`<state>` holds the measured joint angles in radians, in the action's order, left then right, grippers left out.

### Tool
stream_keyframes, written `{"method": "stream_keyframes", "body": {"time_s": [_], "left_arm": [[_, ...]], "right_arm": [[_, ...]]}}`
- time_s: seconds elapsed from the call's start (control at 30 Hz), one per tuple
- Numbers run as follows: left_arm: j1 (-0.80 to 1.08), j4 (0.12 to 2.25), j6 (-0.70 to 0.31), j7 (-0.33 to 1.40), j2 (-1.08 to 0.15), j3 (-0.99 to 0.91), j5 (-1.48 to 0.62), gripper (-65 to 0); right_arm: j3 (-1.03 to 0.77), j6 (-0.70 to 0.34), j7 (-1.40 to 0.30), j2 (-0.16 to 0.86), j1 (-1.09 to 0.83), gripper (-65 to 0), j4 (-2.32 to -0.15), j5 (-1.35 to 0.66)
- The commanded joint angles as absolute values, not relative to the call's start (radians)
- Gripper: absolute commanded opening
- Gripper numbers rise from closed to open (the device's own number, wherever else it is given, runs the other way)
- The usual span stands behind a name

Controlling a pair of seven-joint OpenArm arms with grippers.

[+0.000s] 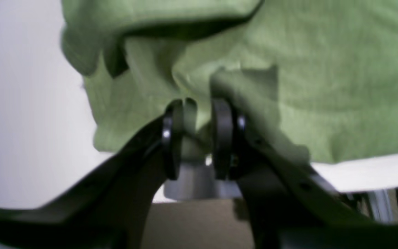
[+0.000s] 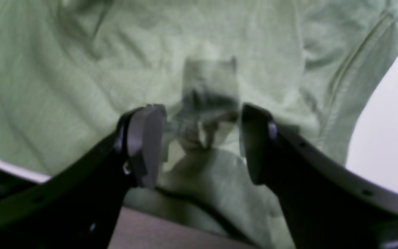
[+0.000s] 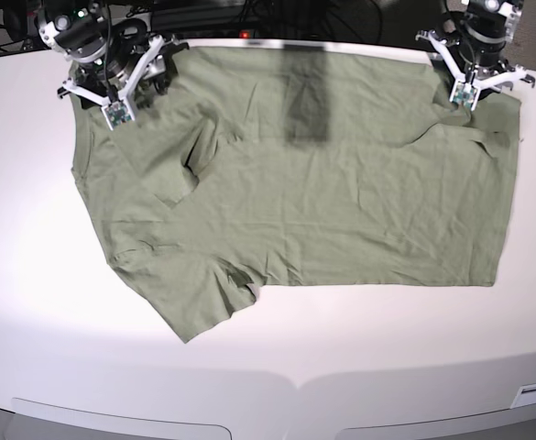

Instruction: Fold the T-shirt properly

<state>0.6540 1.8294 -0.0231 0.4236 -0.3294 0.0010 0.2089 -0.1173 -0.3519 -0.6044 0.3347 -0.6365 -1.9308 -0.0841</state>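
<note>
So far the one T-shirt (image 3: 341,202) lies spread on the white worktop (image 3: 359,348), only one sleeve turned over; the real folds remain. Two grippers work at its far edge: the left gripper (image 1: 198,138) hangs part open and empty, the right gripper (image 2: 202,145) stands spread over the cloth.
</note>
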Motion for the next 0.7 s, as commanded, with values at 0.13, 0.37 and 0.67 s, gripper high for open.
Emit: {"method": "stream_keyframes", "body": {"time_s": [0.13,0.37,0.67], "left_arm": [[0.659,1.85,-0.006,0.411,-0.347,-0.001,0.288,-50.4],[0.59,1.84,-0.005,0.382,-0.421,-0.001,0.144,-50.4],[0.41,1.74,-0.012,0.388,-0.413,-0.001,0.044,-50.4]], "right_arm": [[-0.12,-0.351,-0.592,0.341,-0.627,-28.5,-1.951,-0.09],[-0.12,-0.351,-0.584,0.34,-0.626,-28.5,-1.951,-0.089],[-0.12,-0.351,-0.576,0.34,-0.626,-28.5,-1.951,-0.089]]}}
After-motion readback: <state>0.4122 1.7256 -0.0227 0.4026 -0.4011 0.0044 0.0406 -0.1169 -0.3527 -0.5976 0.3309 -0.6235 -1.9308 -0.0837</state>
